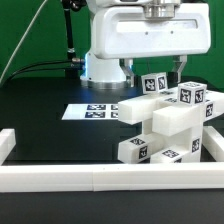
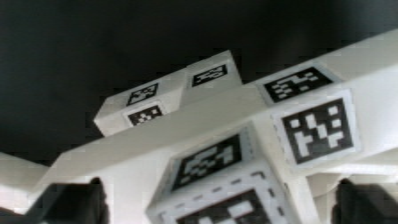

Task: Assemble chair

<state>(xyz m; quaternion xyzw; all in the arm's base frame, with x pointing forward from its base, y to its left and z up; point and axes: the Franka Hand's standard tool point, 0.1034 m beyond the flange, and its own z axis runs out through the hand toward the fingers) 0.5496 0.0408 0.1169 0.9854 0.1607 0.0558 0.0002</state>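
1. The gripper [image 1: 160, 82] hangs low over the partly built chair [image 1: 165, 125], a stack of white blocky parts with square tags that stands on the black table [image 1: 40, 110], near the white border wall [image 1: 100, 178].
2. In the wrist view the two dark fingertips [image 2: 68, 203] stand on either side of a white tagged block [image 2: 222, 180], apart from it. The jaws look parted and nothing is carried. I judge the hand as released and about to close on this block, but whether the pads already touch it I cannot tell.
3. Directly under the hand are the upper tagged cubes [image 1: 190, 97] of the stack. A long white panel [image 1: 140, 110] runs outward from below the fingers, and the lower blocks [image 1: 150, 150] lie beneath it, nearer to the wall.
4. To do this step well, I think the block should sit centred between the two pads, so that both touch at the same time and the part does not turn.
5. The closing should be slow, because the stack looks loosely joined and a push to one side could shift the parts below.
6. The pads should meet flat faces, not an edge.
7. The marker board [image 1: 95, 111] lies behind the hand, well apart, and plays no part here.
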